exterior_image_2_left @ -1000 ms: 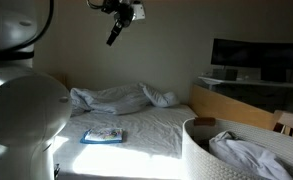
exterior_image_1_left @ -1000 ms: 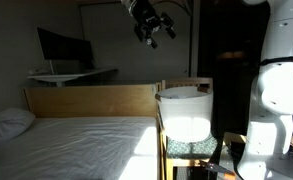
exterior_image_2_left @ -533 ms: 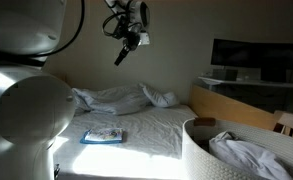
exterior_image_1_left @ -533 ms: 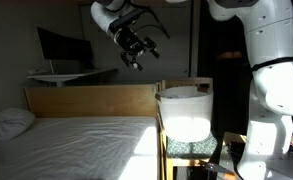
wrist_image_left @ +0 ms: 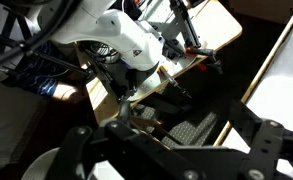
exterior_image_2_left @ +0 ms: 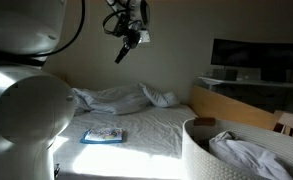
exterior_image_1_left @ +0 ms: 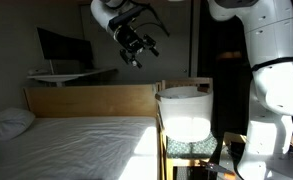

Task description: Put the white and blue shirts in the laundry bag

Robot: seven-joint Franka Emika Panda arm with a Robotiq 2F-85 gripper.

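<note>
**Robot body** (exterior_image_2_left: pixel 21 115): white, fills the left edge in an exterior view. Your arm (exterior_image_2_left: pixel 126 15) rises from it and arches high over the bed.

**Arm, pose:** raised well above the mattress (exterior_image_1_left: pixel 86 145) in both exterior views, with the wrist bent so the tool points down at a slant.

**End effector** (exterior_image_2_left: pixel 119 55): dark, hanging in the air, touching nothing. In the wrist view your end effector (wrist_image_left: pixel 171 150) has its fingers (wrist_image_left: pixel 76 150) spread wide with nothing between them. An exterior view shows it (exterior_image_1_left: pixel 139 55) above the wooden end board (exterior_image_1_left: pixel 91 100).

**Pillow** (exterior_image_1_left: pixel 8 122): white, at the bed's left edge.

**Blue shirt** (exterior_image_2_left: pixel 103 135): lies flat on the sheet just behind a patch of light, well below the tool.

**White heap** (exterior_image_2_left: pixel 116 97): crumpled, farther back on the bed. You cannot tell whether it is clothing or bedding.

**Laundry bag** (exterior_image_1_left: pixel 184 115): tall, white, round, with a rolled rim. It stands upright just beside the end board and left of the robot body. Seen from above in an exterior view, the bag (exterior_image_2_left: pixel 198 150) is at lower right, mouth open.

**White cloth** (exterior_image_2_left: pixel 248 155): bunched inside the bag.

**Monitor** (exterior_image_2_left: pixel 256 58): dark screen, on a bench (exterior_image_1_left: pixel 71 74) behind the bed.
</note>
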